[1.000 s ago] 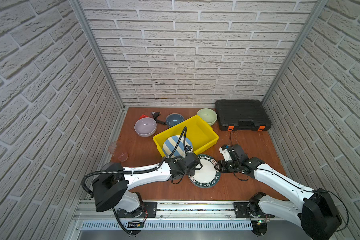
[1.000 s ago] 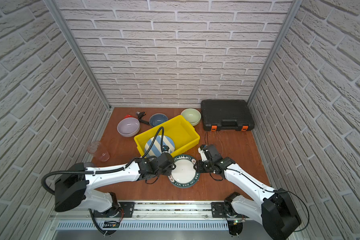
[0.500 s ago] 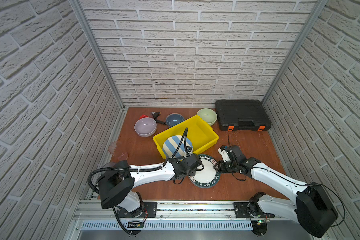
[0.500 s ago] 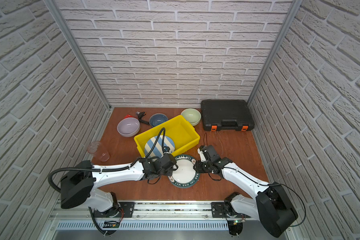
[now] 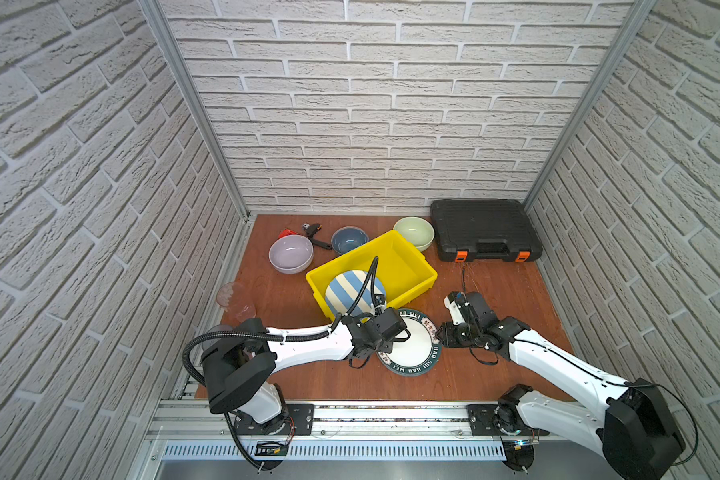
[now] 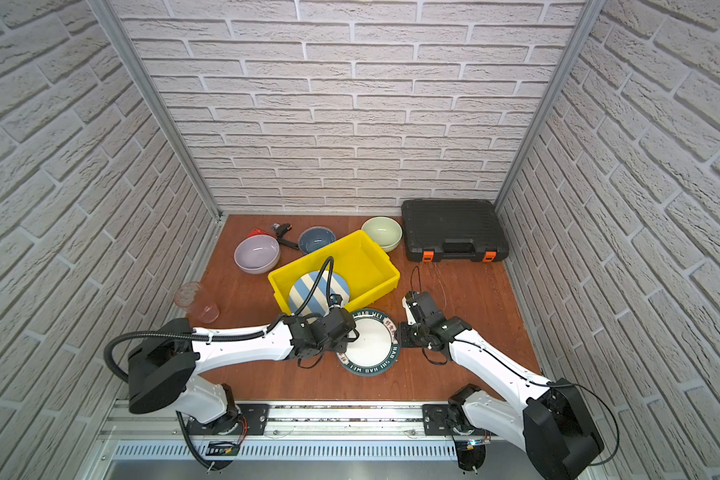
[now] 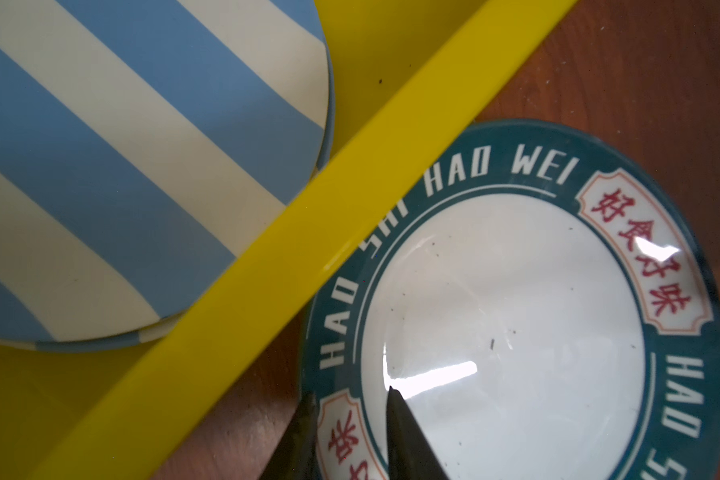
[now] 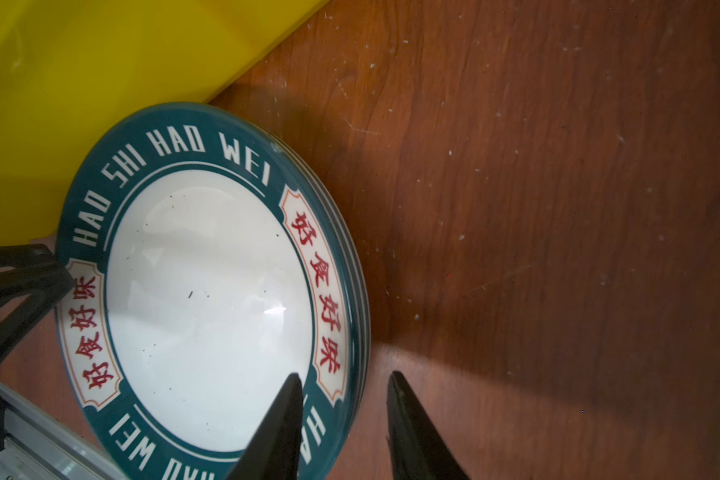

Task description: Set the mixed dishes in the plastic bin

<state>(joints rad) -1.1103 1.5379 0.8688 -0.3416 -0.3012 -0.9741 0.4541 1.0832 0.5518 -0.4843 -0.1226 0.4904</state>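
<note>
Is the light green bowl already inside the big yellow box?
No, the pale-green round bowl sits on the brown wooden table behind the bright yellow rectangular plastic bin, outside its rim.

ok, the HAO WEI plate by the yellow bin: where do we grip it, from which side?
Grip the teal rim of the HAO WEI plate, one jaw inside the lip, one outside. It lies flat, too wide to span, and its far edge tucks against the yellow bin, so I'd come in low from an open side, left or right.

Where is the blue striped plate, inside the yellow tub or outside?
Inside: the blue striped plate lies within the yellow tub walls, at its near-left end.
</note>
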